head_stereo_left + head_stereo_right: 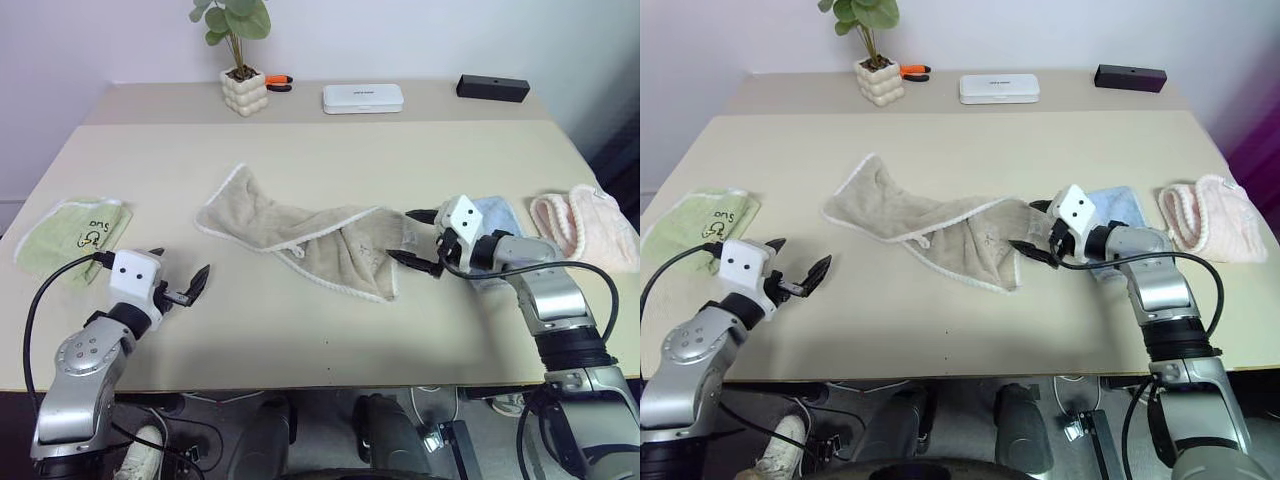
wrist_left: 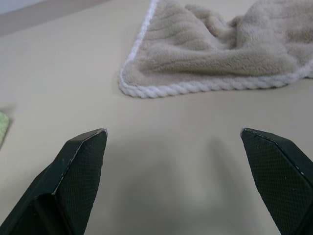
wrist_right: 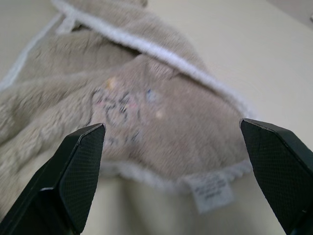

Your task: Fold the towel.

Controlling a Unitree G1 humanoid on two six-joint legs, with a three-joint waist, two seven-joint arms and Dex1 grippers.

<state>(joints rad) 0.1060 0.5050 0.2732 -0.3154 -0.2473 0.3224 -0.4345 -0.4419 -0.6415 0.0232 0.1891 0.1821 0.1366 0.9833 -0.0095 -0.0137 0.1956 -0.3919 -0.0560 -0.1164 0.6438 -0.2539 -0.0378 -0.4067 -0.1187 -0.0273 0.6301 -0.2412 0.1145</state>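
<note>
Right tool [image 1: 1032, 231] open at crumpled towel [image 1: 940, 235].

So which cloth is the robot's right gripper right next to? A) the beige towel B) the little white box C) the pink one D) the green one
A: the right gripper is open with its black fingers at the end of the crumpled beige towel, and the right wrist view looks straight at that cloth and its small white label.
</note>
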